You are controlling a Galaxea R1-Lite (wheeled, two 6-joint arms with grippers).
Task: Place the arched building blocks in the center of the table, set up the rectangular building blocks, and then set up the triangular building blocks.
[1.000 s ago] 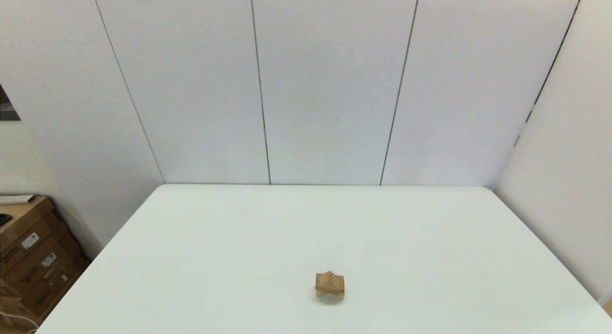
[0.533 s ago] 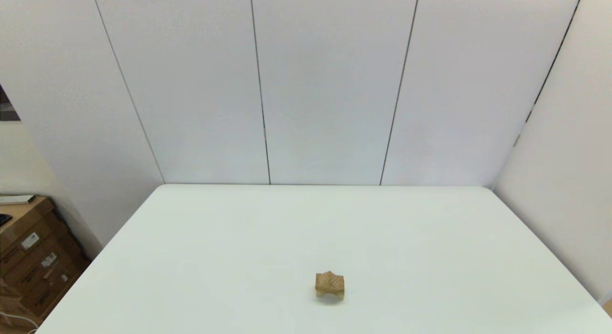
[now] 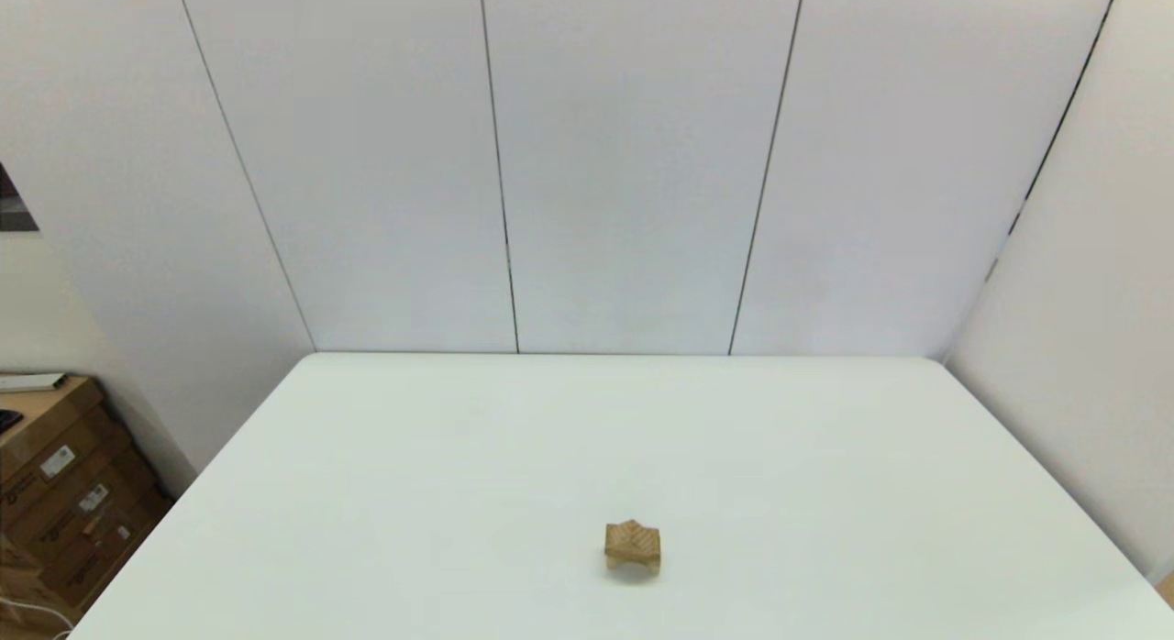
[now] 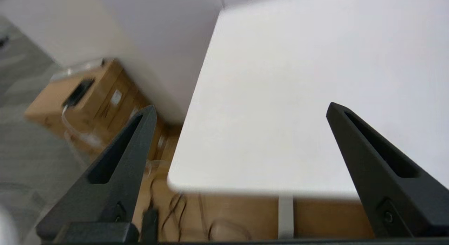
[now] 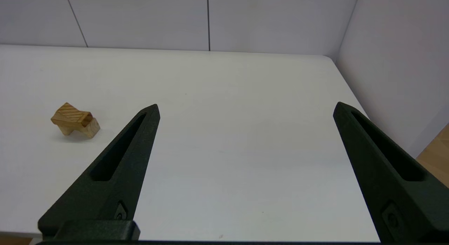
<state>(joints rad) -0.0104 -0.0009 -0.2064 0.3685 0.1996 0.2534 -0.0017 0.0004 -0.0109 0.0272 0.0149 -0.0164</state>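
A small light-wood pile stands on the white table (image 3: 459, 457) near its front middle. The lowest piece is the arched block (image 3: 632, 558), its curved cut-out facing the table. A piece with sloping faces, the triangular block (image 3: 632, 533), sits on top. I cannot make out the rectangular block as a separate piece. The right wrist view shows the same pile, arched block (image 5: 84, 128) under triangular block (image 5: 70, 115), far off to one side of my open right gripper (image 5: 246, 105). My left gripper (image 4: 242, 106) is open and empty over the table's (image 4: 298, 80) near left corner. Neither arm shows in the head view.
Cardboard boxes (image 3: 55, 493) are stacked on the floor left of the table, also seen as boxes (image 4: 87, 94) in the left wrist view, with cables (image 4: 175, 206) below the table edge. White wall panels (image 3: 642, 163) close the back and right sides.
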